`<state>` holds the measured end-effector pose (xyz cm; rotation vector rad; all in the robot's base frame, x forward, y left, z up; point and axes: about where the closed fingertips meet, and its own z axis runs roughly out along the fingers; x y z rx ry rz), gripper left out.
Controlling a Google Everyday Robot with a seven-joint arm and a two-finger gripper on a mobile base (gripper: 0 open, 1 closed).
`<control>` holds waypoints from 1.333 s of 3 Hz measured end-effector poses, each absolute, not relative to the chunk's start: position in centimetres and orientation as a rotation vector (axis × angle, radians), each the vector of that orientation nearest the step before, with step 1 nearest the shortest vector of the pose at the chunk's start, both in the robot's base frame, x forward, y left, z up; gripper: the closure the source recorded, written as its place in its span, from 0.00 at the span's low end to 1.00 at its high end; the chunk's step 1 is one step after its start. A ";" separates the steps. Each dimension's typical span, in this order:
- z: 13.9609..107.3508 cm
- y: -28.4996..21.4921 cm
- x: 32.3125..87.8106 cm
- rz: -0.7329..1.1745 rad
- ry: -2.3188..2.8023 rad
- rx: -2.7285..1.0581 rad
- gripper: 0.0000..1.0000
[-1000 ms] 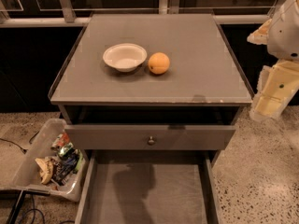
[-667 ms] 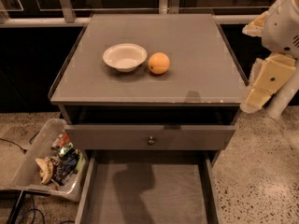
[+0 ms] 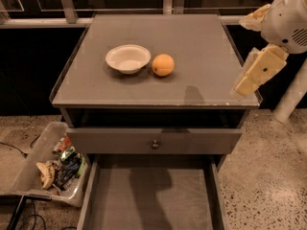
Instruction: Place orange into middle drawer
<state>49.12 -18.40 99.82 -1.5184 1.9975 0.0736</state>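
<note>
The orange (image 3: 163, 64) sits on the grey cabinet top, just right of a shallow cream-white bowl (image 3: 127, 58) and almost touching it. The middle drawer (image 3: 153, 198) is pulled out at the bottom of the view, and its flat grey floor holds nothing. My gripper (image 3: 258, 72) hangs from the white arm at the far right, above the right front corner of the cabinet top. It is well to the right of the orange and holds nothing that I can see.
A grey drawer front with a small round knob (image 3: 154, 143) sits above the open tray. A clear bin of packets (image 3: 53, 166) stands on the speckled floor at the left. A rail and dark windows run behind the cabinet.
The arm has swung its gripper leftward, from beside the cabinet to over its right front corner. The orange and bowl have not moved.
</note>
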 end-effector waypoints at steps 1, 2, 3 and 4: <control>99.9 -18.1 48.9 0.065 1.997 -1.510 0.00; 98.7 -15.9 50.3 0.061 1.983 -1.510 0.00; 98.1 -13.5 52.5 0.048 1.950 -1.490 0.00; 97.3 -12.2 54.7 0.044 1.943 -1.455 0.00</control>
